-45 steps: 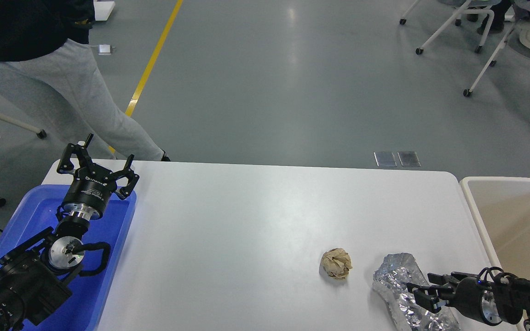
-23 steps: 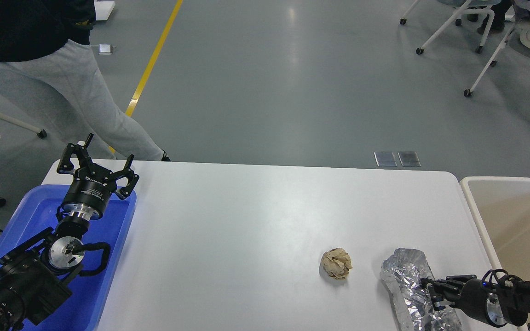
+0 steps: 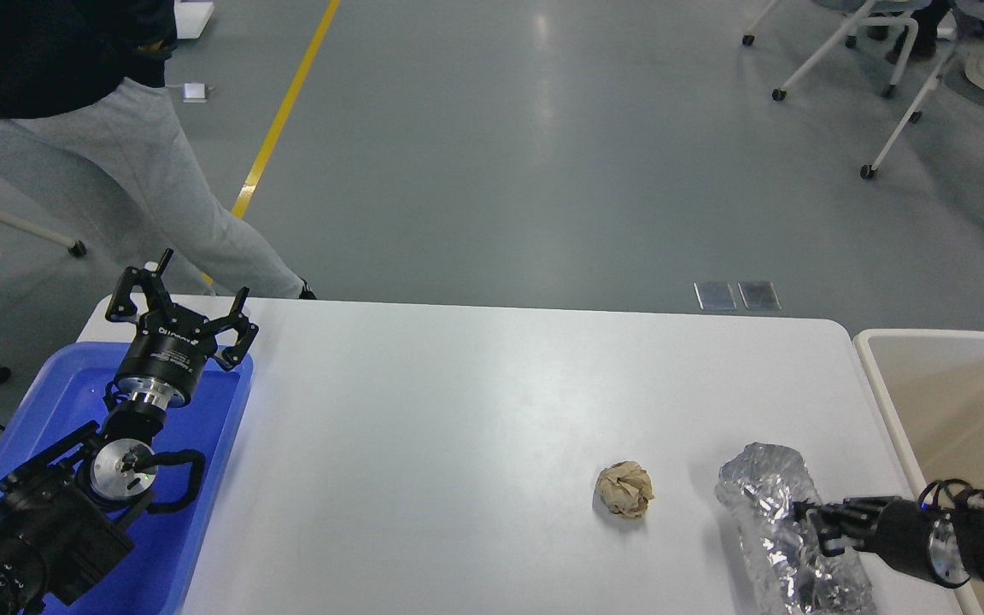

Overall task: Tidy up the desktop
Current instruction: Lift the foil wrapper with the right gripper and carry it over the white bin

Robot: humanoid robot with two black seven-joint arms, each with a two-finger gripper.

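My right gripper comes in low from the right edge and its fingers are closed on the side of a crumpled silver foil wrapper. The wrapper is lifting off the desktop, running from ahead of my fingers down to the near edge. Just left of it, apart from it, sits 1 ball of crumpled brown paper. Right of my right fingers, past the desktop's right edge, stands the beige bin, its rim close to my forearm.

My left gripper hangs over the far end of the blue plastic tray, its 2 fingers spread wide and holding nothing. The tray sits on the desktop's left end, beneath my left arm. Beyond those fingers, past the far left corner, a person in grey trousers stands on the floor.

Between my 2 grippers the white desktop is a broad bare stretch, from the tray's right rim across to the paper ball.
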